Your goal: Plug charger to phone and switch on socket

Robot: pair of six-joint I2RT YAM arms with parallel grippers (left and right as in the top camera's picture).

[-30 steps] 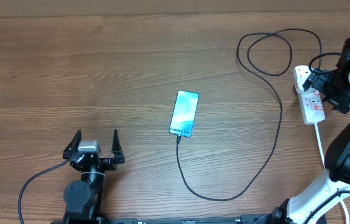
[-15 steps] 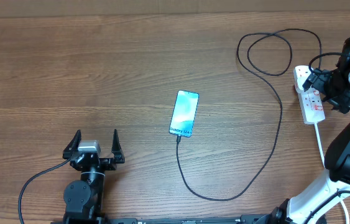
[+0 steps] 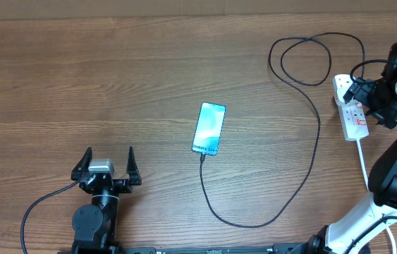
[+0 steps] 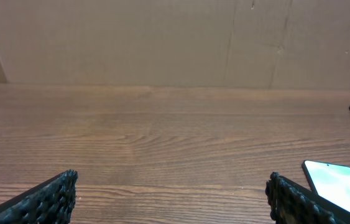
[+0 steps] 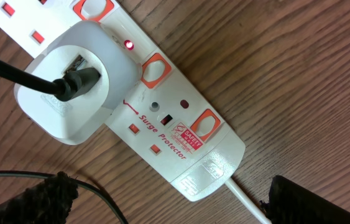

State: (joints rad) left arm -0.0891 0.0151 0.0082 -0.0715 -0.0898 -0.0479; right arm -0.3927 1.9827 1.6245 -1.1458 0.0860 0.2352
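Note:
The phone lies flat mid-table with its blue screen lit; its corner shows in the left wrist view. The charger, a thin black cable, runs from the phone's near edge in a long loop to the socket. In the right wrist view its plug sits in a white adapter on the socket, and a small red light glows beside it. My right gripper hangs open just above the socket's cord end. My left gripper rests open near the front left, holding nothing.
A thick white cord leads from the socket toward the right arm's base. Cable loops lie at the back right. A cardboard wall stands behind the wooden table.

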